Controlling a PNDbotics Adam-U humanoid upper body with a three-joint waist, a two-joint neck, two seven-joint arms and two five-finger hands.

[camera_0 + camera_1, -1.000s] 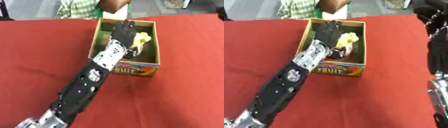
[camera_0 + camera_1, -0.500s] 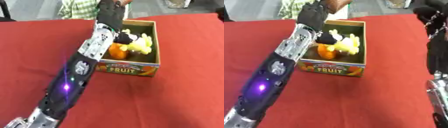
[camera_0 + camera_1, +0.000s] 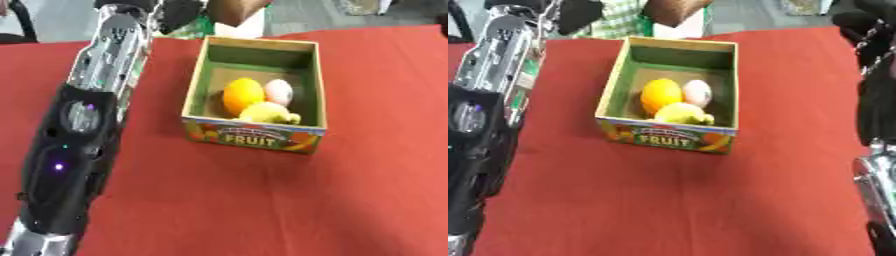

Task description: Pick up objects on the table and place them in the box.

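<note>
A robot's left arm reaches up the left side of a red counter (image 3: 219, 200) beside a fruit box (image 3: 254, 135) holding three items.

From the left: the black and silver left arm runs up to the far edge, where the left robot hand (image 3: 179, 12) is dark and partly cut off, so I cannot tell how far its fingers are open or whether it holds anything. Just right of it sits the open cardboard box, printed "FRUIT" on the front, containing an orange fruit (image 3: 242, 95), a pale round item (image 3: 279, 91) and a yellow item (image 3: 267, 114). At the far right edge, the right robot hand (image 3: 866, 25) shows only as dark shapes, its fingers unreadable. No loose objects show on the counter, but a yellow toy has been taken out of the box; the next move likely calls for checking for anything remaining.
</note>
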